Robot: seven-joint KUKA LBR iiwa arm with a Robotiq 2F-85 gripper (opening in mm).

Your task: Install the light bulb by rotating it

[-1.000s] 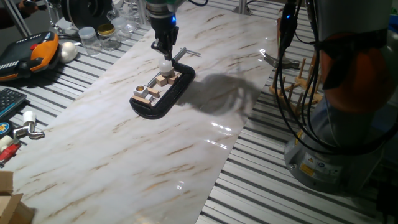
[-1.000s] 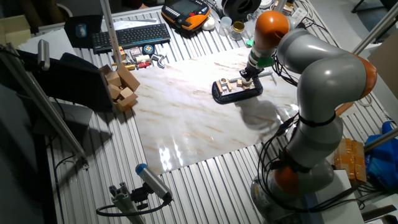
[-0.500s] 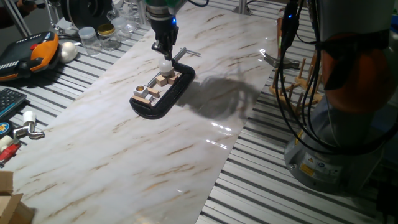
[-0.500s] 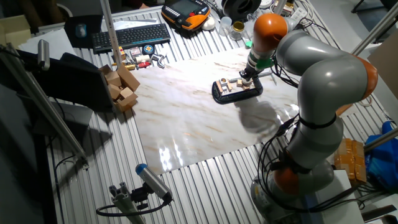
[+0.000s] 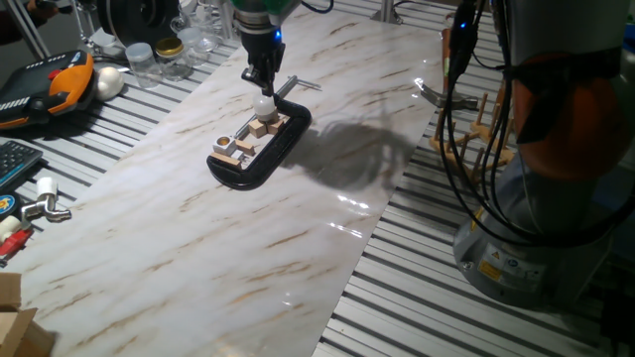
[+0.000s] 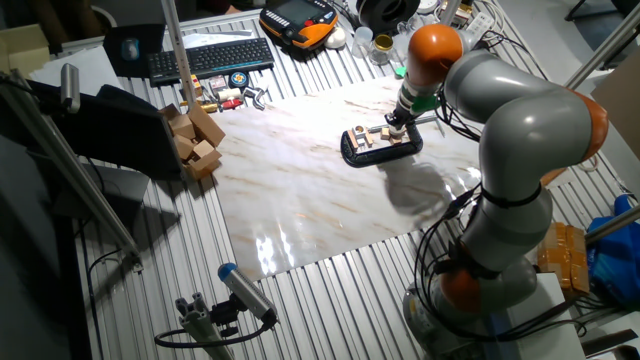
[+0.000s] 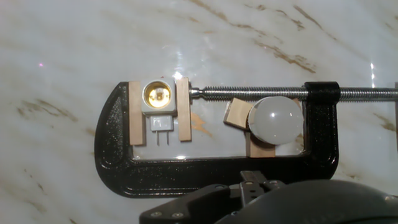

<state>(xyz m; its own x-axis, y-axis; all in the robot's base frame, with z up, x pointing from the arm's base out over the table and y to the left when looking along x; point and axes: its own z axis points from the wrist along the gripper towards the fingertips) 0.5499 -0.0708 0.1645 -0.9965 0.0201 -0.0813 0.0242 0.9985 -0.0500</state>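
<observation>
**Ana:** Under the gripper [image 5: 262, 83], inside the black clamp [image 5: 260, 145] on the marble table [image 5: 198, 248], sits the bulb [image 5: 263, 103], white dome up. It lies straight below the fingertips, so the arm looks to be working along a vertical line.

**Ben:** And its long axis?

**Ana:** Upright, as far as I can judge; the hand view looks down onto the round top of the bulb [image 7: 275, 119], with wooden blocks [image 7: 237, 114] touching it on the left and underneath. So any turning would be about the vertical.

**Ben:** Is the gripper pinching it?

**Ana:** I cannot tell. From one fixed view the fingers come down close to the dome (touching or just clear, the picture is too small), and the hand view shows no fingertips at all.

**Ben:** What does the hand view add?

**Ana:** An empty socket [image 7: 158, 95] between two wood strips at the clamp's other end, brass contact showing, well apart from the bulb. The fixed views show that detail too, only smaller. From the other fixed view the gripper [image 6: 397, 116] covers the bulb altogether.
</observation>
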